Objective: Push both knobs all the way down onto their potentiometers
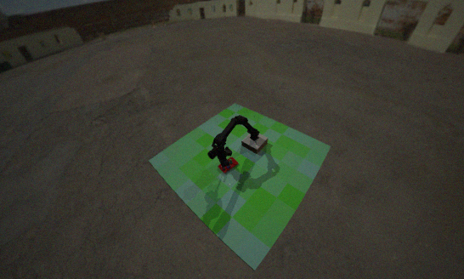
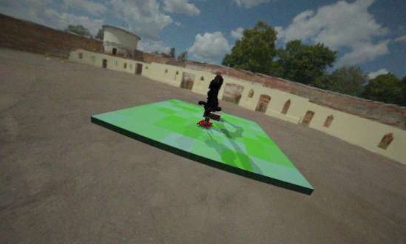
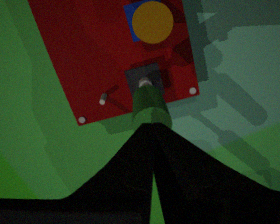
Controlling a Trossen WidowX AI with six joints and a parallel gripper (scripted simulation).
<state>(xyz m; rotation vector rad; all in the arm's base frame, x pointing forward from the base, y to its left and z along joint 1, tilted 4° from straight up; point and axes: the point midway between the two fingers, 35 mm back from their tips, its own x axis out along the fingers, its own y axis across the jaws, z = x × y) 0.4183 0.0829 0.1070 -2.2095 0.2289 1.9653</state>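
The red circuit board (image 1: 234, 162) (image 2: 200, 123) (image 3: 66, 65) stands on the checkered table. In the wrist view, a green knob (image 3: 150, 102) stands out from a dark grey potentiometer (image 3: 136, 75), with a bit of pale shaft showing between them. A yellow-orange knob (image 3: 152, 22) is over a blue potentiometer (image 3: 131, 19); how far down it sits cannot be told. My gripper (image 3: 151, 132) (image 2: 207, 120) is shut with nothing between its fingers. Its tips are at the outer end of the green knob and partly hide it; contact cannot be told for certain.
The arm's base stands on a pale-topped block (image 1: 249, 145) (image 2: 214, 117) behind the board. A small pale-tipped post (image 3: 102, 99) rises from the board beside the grey potentiometer. White dots mark the board's near corners. Shadows of the arm fall across the table.
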